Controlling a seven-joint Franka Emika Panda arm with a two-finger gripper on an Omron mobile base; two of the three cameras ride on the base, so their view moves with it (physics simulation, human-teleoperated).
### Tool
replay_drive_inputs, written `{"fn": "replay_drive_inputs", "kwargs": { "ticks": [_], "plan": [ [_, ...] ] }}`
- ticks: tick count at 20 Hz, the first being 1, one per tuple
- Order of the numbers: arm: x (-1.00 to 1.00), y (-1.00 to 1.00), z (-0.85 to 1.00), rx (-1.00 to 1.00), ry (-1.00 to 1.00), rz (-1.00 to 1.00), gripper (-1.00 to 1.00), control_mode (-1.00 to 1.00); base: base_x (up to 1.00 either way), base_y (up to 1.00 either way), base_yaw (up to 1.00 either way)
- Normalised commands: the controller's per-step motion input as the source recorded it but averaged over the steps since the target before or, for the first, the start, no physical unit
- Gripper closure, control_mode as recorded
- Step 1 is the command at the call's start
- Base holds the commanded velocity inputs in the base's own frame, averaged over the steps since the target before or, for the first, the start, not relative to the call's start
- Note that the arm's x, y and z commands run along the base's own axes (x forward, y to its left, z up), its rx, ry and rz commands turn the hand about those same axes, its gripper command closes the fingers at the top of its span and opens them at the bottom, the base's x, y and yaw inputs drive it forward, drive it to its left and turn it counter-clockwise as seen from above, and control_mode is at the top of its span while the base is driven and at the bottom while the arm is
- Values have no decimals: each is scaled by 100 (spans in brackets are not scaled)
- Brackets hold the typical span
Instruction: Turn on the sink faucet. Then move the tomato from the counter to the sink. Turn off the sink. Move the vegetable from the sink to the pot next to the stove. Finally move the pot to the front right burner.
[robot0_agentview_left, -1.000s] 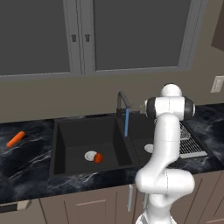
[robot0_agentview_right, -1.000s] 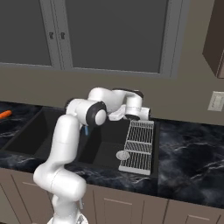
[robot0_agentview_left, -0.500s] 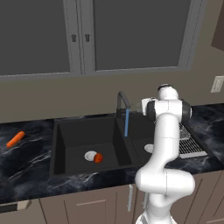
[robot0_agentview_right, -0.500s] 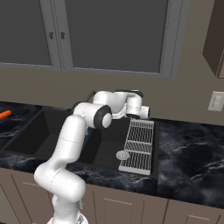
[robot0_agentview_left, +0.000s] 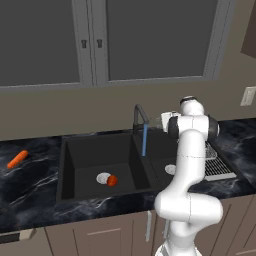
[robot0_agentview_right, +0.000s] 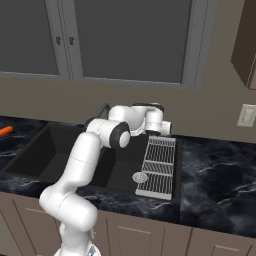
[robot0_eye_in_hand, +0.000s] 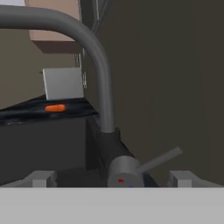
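Water runs as a blue stream from the sink faucet (robot0_agentview_left: 140, 116) into the sink (robot0_agentview_left: 80, 150), and the tomato (robot0_agentview_left: 113, 180) lies on the floor of the left basin, just beside its silver drain (robot0_agentview_left: 103, 177); I judge the first two steps complete. Shutting off the water, carrying the tomato to the pot, and placing the pot on the burner remain. My gripper (robot0_eye_in_hand: 116, 178) is at the faucet base with its two tips spread wide to either side of the valve body, gripping nothing; the lever (robot0_eye_in_hand: 159, 159) juts up and to the right in the hand view, between the tips. Room here is tight: the back wall stands close behind the faucet, and the gooseneck rises directly ahead of the hand. A wire rack (robot0_agentview_right: 160, 165) covers the right side of the sink. The carrot (robot0_agentview_left: 18, 159) rests on the counter (robot0_agentview_left: 30, 180), well apart from the work.
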Motion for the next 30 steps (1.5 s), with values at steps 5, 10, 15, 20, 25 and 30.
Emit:
{"fn": "replay_drive_inputs", "kwargs": {
  "ticks": [5, 10, 15, 20, 25, 30],
  "plan": [
    [18, 32, 0, 0, 0, 5, -100, -100, 0, 0, 0],
    [3, 57, 0, 0, 0, 7, -100, -100, 0, 0, 0],
    [7, 62, 0, 0, 0, 10, -100, -100, 0, 0, 0],
    [11, 51, 0, 0, 0, 9, -100, -100, 0, 0, 0],
    [8, 9, 0, 0, 0, 1, -100, -100, 0, 0, 0],
    [24, 1, 0, 0, -1, 0, -100, -100, 0, 0, 0]
  ]
}}
